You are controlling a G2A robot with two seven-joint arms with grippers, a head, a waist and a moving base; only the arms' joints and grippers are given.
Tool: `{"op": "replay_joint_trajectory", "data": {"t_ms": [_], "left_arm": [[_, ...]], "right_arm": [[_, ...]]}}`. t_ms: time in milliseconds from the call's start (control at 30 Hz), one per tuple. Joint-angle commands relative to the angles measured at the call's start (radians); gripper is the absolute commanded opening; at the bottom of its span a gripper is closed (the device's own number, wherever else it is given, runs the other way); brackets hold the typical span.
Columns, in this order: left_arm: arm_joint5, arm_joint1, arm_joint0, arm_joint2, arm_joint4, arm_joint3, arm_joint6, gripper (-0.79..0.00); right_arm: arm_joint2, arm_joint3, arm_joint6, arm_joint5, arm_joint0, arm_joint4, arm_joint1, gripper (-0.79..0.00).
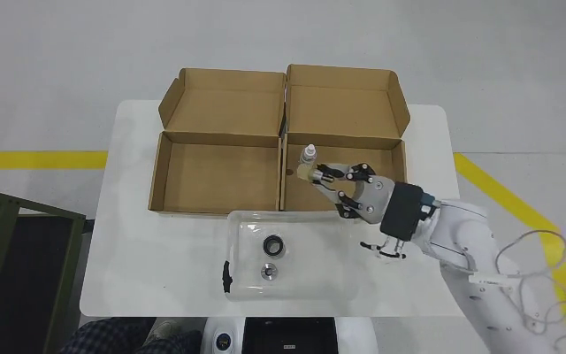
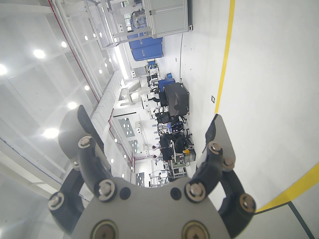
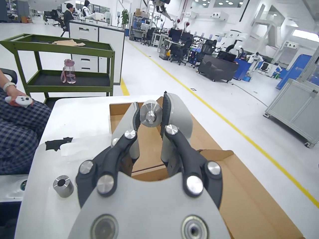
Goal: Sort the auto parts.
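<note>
Right end effector (image 3: pixel 150 106) gripping silver metal part (image 1: pixel 307 157) above right cardboard box (image 1: pixel 345 115), left end effector (image 2: pixel 148 114) spread wide, clear tray (image 1: pixel 237 228) just beside that box

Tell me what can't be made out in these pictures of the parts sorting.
- Top view: the right gripper and its metal part cover some of the right box floor; anything beneath is hidden.
- Right wrist view: the fingers hide the part's sides.
- Right wrist view: the gripper's body cuts off most of the clear tray.
- Left wrist view: the open left gripper faces the hall; its position relative to the table cannot be told.
</note>
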Motion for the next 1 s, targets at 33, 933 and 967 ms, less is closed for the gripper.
{"op": "replay_joint_trajectory", "data": {"t_ms": [33, 933, 967], "left_arm": [[0.000, 0.000, 0.000, 0.000, 0.000, 0.000, 0.000, 0.000], [0.000, 0.000, 0.000, 0.000, 0.000, 0.000, 0.000, 0.000], [0.000, 0.000, 0.000, 0.000, 0.000, 0.000, 0.000, 0.000]], "right_arm": [[0.020, -0.006, -0.021, 0.010, -0.008, 0.003, 0.000, -0.785], [-0.004, 0.058, 0.072, -0.045, 0.025, 0.001, -0.006, -0.785], [-0.006, 0.062, 0.085, -0.044, 0.026, 0.000, -0.006, -0.785]]}}
